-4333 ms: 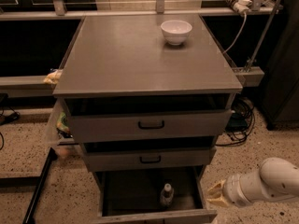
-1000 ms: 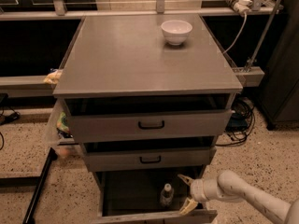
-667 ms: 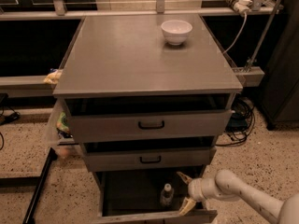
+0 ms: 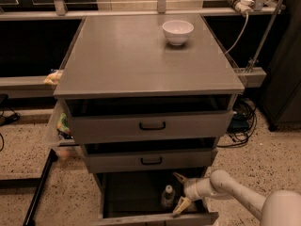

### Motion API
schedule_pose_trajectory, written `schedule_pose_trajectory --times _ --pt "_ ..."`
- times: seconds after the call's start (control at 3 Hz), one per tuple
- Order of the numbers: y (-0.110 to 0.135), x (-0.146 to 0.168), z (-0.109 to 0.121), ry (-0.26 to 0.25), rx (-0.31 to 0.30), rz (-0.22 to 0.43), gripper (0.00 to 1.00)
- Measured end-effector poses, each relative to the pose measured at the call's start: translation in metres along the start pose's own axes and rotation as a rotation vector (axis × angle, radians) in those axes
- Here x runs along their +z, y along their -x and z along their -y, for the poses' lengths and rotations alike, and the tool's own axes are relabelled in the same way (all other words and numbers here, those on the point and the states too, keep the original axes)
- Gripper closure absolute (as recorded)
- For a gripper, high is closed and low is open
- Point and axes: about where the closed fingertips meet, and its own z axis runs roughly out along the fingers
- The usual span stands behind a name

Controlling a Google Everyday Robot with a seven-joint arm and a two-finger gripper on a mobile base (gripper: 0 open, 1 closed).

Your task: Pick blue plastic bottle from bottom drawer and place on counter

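Low, the arm reaches into the bottom drawer — gripper jaws spread beside the blue plastic bottle.

bowl: on worktop, far right part.
plastic bottle: upright in bottom drawer, right of middle.
pincer: inside bottom drawer, just right of plastic bottle.
bottom drawer: below two handled drawers, under worktop.

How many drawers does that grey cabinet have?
3: the top drawer just under the counter, the middle drawer below it, and the bottom drawer pulled open near the floor, where the open gripper reaches in beside the blue plastic bottle. None seem hidden.
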Motion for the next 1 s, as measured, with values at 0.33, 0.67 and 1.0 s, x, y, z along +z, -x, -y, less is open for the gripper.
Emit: schedule_pose_trajectory --times 0.33,0.67,1.0 --pt "-0.005 0.018 0.006 0.003 0.014 0.020 0.08" --pt "-0.001 0.031 0.009 -0.004 0.035 0.058 0.27" --pt "0.003 0.039 0.006 -0.002 0.066 0.085 0.50"
